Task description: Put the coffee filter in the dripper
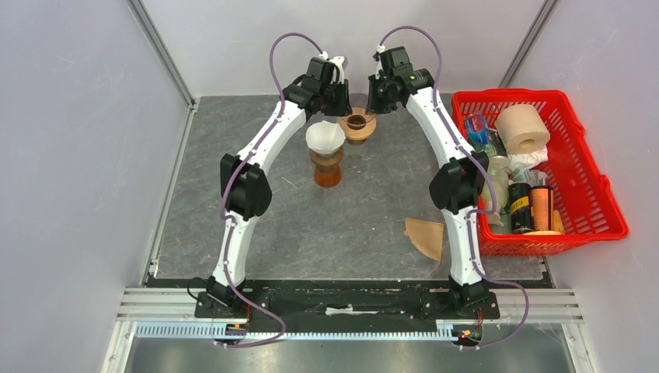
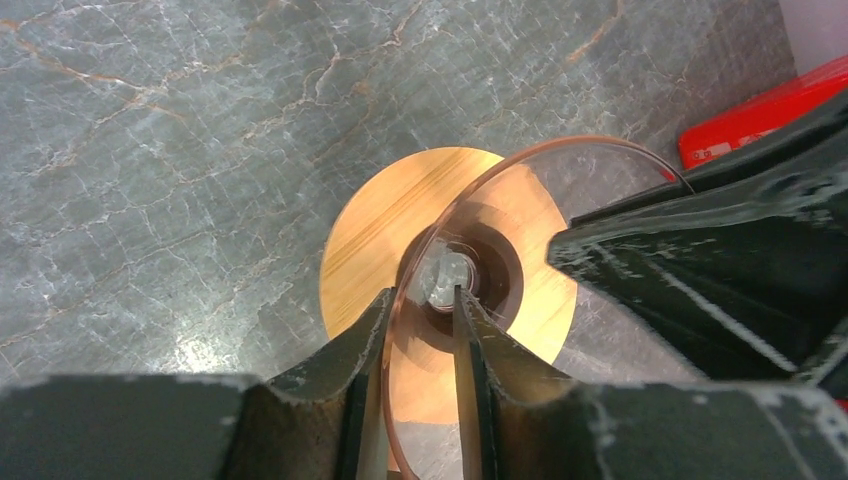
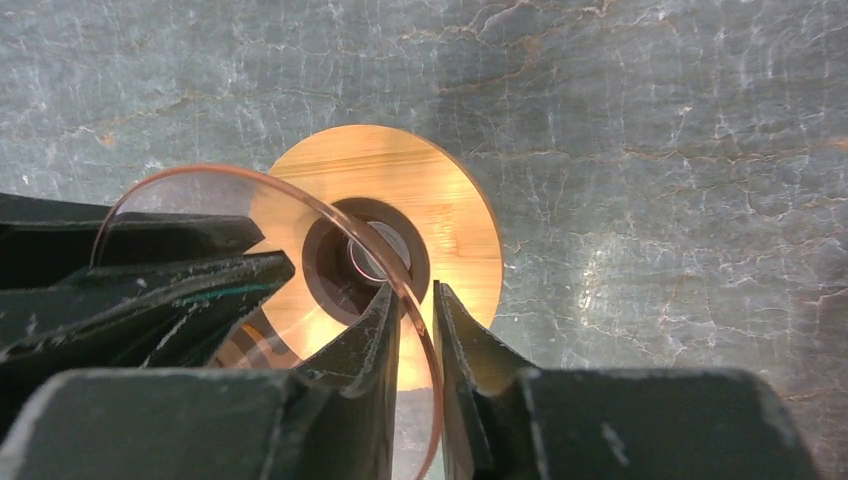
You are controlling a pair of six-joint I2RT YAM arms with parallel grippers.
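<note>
The dripper (image 1: pixel 358 124) is a clear glass cone on a round wooden collar (image 2: pixel 370 230), standing at the back of the table. My left gripper (image 1: pixel 339 97) and right gripper (image 1: pixel 378 97) hang over it from either side. In the left wrist view the thin glass rim runs between the fingers of the gripper (image 2: pixel 422 300), against the left finger and clear of the right one. The right wrist view shows the rim passing between the slightly parted fingers of the gripper (image 3: pixel 415 295), above the collar (image 3: pixel 440 180). A brown paper coffee filter (image 1: pixel 426 235) lies flat near the right arm's base.
A white cone (image 1: pixel 325 137) sits on an amber vessel (image 1: pixel 327 169) just left of the dripper. A red basket (image 1: pixel 614 225) at the right holds a paper roll (image 1: pixel 522 128), bottles and packets. Grey walls close in on both sides.
</note>
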